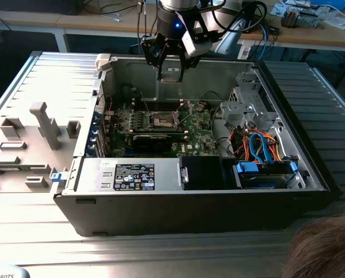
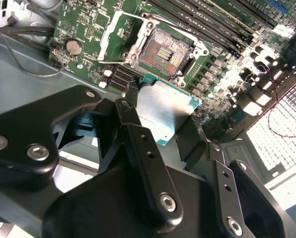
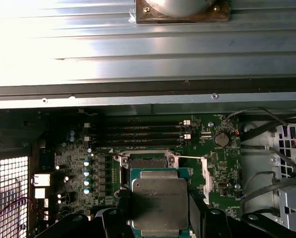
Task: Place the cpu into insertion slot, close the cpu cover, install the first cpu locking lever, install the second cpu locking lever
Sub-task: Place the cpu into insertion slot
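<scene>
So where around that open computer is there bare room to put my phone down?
The ribbed table in front of the case is bare, and the strip on the exterior view's right of it. Crowded: grey blocks on that view's left, cables inside, and the gripper holding the cpu above the board.

Exterior view: the computer case (image 1: pixel 190 202) lies open on the table (image 1: pixel 161 255). The insertion slot (image 1: pixel 161 120) sits mid-board inside it. At 6 o'clock from the slot lies the expansion card (image 1: pixel 152 139), then the power supply (image 1: pixel 135 176). At 3 o'clock is the cable bundle (image 1: pixel 259 147). At 12 o'clock, above the case, the pincer (image 1: pixel 172 76) grips the cpu (image 1: pixel 172 73). At 9 o'clock, outside the case, stands a fixture block (image 1: pixel 45 124).
</scene>
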Action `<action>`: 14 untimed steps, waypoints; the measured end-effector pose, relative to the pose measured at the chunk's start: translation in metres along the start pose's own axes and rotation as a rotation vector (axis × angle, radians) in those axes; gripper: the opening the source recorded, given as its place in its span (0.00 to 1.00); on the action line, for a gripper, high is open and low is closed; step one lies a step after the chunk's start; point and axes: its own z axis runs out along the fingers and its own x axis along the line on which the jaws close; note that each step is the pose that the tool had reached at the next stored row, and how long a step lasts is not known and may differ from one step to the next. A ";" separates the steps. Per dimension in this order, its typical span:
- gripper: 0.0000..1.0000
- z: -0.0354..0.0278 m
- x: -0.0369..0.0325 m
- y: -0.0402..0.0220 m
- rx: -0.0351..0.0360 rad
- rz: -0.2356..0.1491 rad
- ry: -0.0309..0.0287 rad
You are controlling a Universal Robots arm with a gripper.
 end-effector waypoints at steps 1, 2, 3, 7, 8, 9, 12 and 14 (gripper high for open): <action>0.55 0.0008 0.0002 -0.0001 0.0000 0.000 0.0000; 0.55 0.0015 0.0003 -0.0002 0.0000 0.000 -0.0001; 0.55 0.0016 0.0004 -0.0002 0.0000 0.000 0.0000; 0.55 0.0022 0.0009 -0.0002 0.0000 0.000 -0.0001; 0.55 0.0023 0.0010 -0.0002 0.0000 0.000 0.0000; 0.55 0.0025 0.0012 -0.0003 0.0000 0.000 0.0000; 0.55 0.0029 0.0017 -0.0003 0.0000 0.000 0.0000; 0.55 0.0035 0.0019 -0.0003 -0.0002 0.000 -0.0001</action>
